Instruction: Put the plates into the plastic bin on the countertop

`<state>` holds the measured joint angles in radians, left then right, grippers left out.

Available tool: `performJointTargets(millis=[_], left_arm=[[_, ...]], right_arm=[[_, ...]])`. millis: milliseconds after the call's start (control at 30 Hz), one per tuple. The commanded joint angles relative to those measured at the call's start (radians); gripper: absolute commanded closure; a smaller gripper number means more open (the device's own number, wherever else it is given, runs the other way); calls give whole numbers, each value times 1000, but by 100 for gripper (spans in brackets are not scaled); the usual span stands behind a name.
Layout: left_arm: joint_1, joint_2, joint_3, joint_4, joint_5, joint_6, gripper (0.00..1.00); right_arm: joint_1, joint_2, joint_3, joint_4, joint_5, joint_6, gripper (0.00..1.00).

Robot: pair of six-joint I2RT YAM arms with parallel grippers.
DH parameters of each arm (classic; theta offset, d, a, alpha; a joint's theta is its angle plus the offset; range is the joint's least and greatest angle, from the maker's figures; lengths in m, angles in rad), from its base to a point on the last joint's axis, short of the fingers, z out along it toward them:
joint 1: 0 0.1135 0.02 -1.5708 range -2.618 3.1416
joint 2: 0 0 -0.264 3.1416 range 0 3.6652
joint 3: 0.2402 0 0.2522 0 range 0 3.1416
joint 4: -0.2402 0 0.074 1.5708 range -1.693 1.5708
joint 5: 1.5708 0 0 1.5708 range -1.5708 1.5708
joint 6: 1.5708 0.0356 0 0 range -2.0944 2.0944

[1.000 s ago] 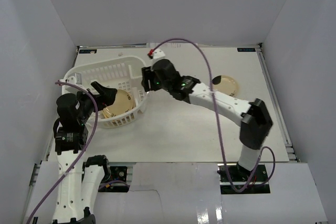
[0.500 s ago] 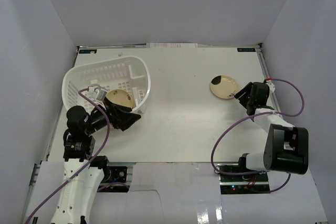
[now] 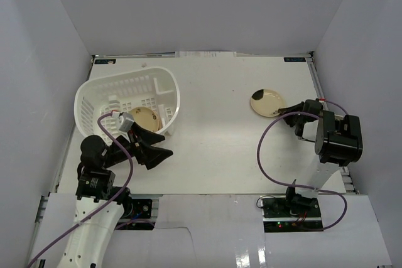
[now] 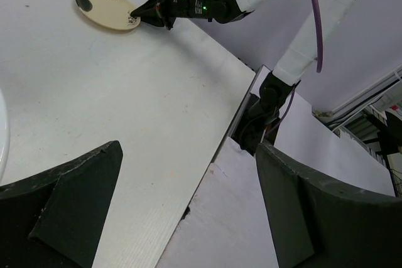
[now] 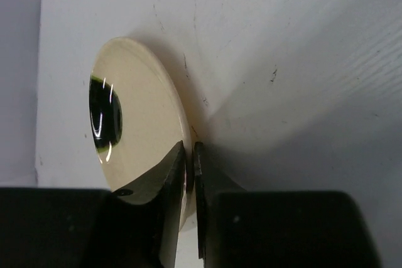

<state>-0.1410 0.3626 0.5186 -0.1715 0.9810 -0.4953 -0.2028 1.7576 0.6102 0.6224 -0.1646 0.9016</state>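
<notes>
A cream plate [image 3: 267, 103] with a dark print lies on the white countertop [image 3: 213, 130] at the right. My right gripper [image 3: 282, 112] is shut on its near rim. In the right wrist view the two fingers [image 5: 176, 174] pinch the edge of the plate [image 5: 138, 130] between them. The white plastic bin [image 3: 125, 89] stands at the back left with a beige plate [image 3: 144, 117] lying in it. My left gripper [image 3: 164, 145] hangs open just in front of the bin, holding nothing. Its wrist view shows the far plate [image 4: 107, 9] and the right gripper [image 4: 135, 14].
White walls close in the countertop on three sides. A purple cable [image 3: 267, 149] loops from the right arm over the table's right part. The table's near edge [image 4: 213, 155] lies in front of the left gripper.
The right arm swung from the bin to the cream plate and its jaws shut on the rim. The left gripper drew back out of the bin toward the near edge, still open.
</notes>
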Motion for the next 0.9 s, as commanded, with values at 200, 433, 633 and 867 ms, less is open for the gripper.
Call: performJointTargets(millis=[200,433,633,867], left_arm=[[-2,16,18,-17,-69,23,2],[-3,105,185,0,-234,-31,2],[-3,121,386,-13,-323,-71,2],[-3,87,479,-125,-465,-74,2]], right_arm=[[28,-212,-9,85,-26,21,92],[322,-480,262,-162,57,-229,92],[663,-350,511,-288,109,-360,92],[1043,-89,844,-473,292,-553,92]])
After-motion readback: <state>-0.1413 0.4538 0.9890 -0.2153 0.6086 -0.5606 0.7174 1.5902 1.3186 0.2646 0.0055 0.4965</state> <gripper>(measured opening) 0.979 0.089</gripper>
